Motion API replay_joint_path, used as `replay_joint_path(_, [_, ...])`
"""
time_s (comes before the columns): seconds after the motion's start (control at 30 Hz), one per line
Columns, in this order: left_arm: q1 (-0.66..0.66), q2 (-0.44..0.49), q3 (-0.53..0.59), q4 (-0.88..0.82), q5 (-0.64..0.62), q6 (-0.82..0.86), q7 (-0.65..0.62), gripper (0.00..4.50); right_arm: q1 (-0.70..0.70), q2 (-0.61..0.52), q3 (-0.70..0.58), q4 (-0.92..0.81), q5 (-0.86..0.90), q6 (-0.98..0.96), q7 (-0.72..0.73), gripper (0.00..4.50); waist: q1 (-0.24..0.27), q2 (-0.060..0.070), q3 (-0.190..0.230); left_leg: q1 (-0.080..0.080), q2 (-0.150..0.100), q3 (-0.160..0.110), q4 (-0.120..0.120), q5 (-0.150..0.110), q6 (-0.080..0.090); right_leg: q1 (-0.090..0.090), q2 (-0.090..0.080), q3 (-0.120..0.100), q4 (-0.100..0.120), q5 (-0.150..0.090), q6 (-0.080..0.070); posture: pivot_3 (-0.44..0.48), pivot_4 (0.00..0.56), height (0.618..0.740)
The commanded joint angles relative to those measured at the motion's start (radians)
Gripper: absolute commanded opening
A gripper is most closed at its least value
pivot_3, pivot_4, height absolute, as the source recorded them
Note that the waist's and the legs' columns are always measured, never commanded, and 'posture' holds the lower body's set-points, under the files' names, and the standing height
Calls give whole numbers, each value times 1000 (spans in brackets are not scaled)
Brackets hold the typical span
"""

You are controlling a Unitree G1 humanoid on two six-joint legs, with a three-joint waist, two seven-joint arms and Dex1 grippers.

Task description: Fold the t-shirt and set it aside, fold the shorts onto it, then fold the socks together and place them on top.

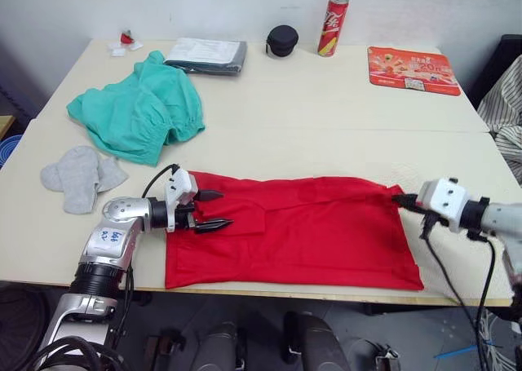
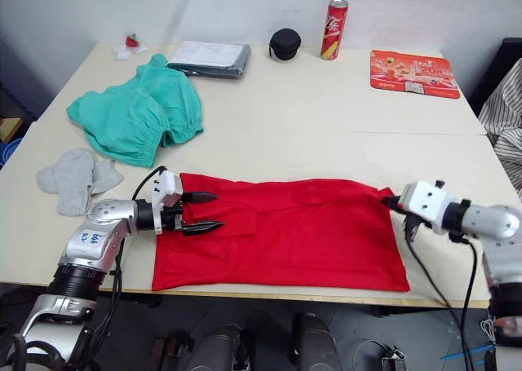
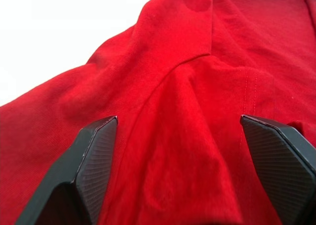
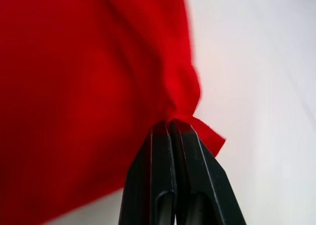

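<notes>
I am on the first step, folding the t-shirt point(image 1: 302, 232), which lies spread along the near edge of the tabletop point(image 1: 326, 118) between my two claws: my right claw point(image 1: 401, 199) is clamped tight on its far corner, while my left claw point(image 1: 214, 211) hovers over the sleeve end with fingers point(image 3: 91, 160) spread apart and holding nothing. Next, I judge, the left must close on cloth so both ends lift together. The collar and chest print are hidden from me; shorts point(image 1: 139, 114) and socks point(image 1: 80, 175) wait beyond my left claw.
</notes>
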Motion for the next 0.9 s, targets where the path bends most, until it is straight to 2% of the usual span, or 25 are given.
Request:
replay_joint_path(0.03, [1, 15, 27, -22, -15, -3, -8, 4150, 55, 8, -28, -108, -10, 25, -80, 51, 1, 0, 0, 0, 0, 0, 0, 0, 0, 0, 0, 0, 0, 0, 0, 0, 150, 740])
replay_joint_path(0.07, [3, 19, 31, -25, -20, -4, -13, 4150, 76, 16, -38, -121, -9, 39, -106, 51, 2, 0, 0, 1, 0, 1, 0, 0, 0, 0, 0, 1, 0, 0, 0, 0, 150, 740])
replay_joint_path(0.17, [3, 22, 42, -27, -34, -14, -31, 4150, 122, 27, -61, -158, 23, 81, -131, 580, 8, 0, 0, 1, 0, 0, 0, 0, 0, 0, 0, 1, 0, 0, 0, 0, 150, 740])
replay_joint_path(0.33, [12, 24, 74, -48, -64, -17, -52, 4150, 178, -6, -100, -214, 82, 122, -92, 2191, 8, 0, 0, 1, 0, 0, 0, 0, 0, 1, 0, 0, 0, 0, 0, 0, 150, 740])
replay_joint_path(0.4, [23, 32, 97, -90, -109, 24, -71, 4150, 215, -22, -166, -327, 263, 293, -18, 2871, 9, 0, 0, 0, 0, 0, 0, 0, 0, 1, 0, 0, 0, 0, 0, 0, 150, 740])
replay_joint_path(0.43, [29, 34, 104, -107, -124, 40, -76, 4150, 230, -29, -188, -371, 330, 356, 9, 2871, 10, 0, 0, 0, 0, -1, 0, 0, 0, 1, 0, 0, -1, 0, 0, 0, 150, 740])
replay_joint_path(0.5, [52, 42, 113, -156, -149, 70, -76, 3764, 254, -46, -234, -496, 497, 522, 37, 2640, 9, 0, 0, 0, 0, -1, 0, 0, 0, 1, 0, 0, -1, 0, 0, 0, 150, 740])
replay_joint_path(0.63, [86, 8, 101, -246, -158, 112, -7, 2553, 201, -6, -227, -627, 611, 683, -44, 1294, 6, 0, 0, 2, 0, -2, 0, 0, 0, 2, 0, 0, -1, 0, 0, 0, 150, 740])
replay_joint_path(0.73, [89, -37, 61, -276, -122, 116, 58, 1585, 120, 71, -134, -654, 533, 685, -137, 233, 9, -1, -1, 4, 0, -2, 0, 0, 0, 4, -1, 0, -5, 0, 0, 0, 150, 740])
replay_joint_path(0.77, [87, -56, 48, -276, -108, 112, 83, 1211, 88, 104, -85, -638, 456, 655, -185, 0, 9, -1, -1, 4, 0, -2, 0, 0, 0, 4, -1, 0, -5, 0, 0, 0, 150, 740])
replay_joint_path(0.9, [45, -165, -16, -201, -1, 75, 246, 21, -11, 241, 88, -525, 205, 539, -341, 0, 13, -2, -1, 3, -1, -2, -1, -1, -1, 3, 0, 0, -3, 0, 0, 0, 150, 740])
